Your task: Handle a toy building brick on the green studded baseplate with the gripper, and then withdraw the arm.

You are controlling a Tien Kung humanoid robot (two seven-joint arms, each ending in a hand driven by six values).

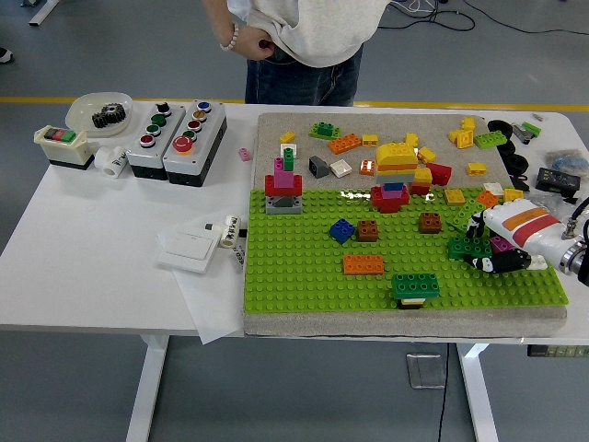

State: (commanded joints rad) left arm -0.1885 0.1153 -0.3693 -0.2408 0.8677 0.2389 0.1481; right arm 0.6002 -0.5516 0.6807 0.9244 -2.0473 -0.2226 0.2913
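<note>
On the right side of the green baseplate (304,276), the right hand (502,241) has its fingers (483,263) curled around a dark green brick (467,246), probably so it can press or lift it.

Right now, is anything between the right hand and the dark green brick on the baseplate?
Nothing visible: the right hand is already at the dark green brick, its fingers around it.

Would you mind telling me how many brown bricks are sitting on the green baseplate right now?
2. One brown brick sits beside the blue brick near the middle of the green baseplate; the second brown brick is further right. More could be hidden under the right hand.
</note>
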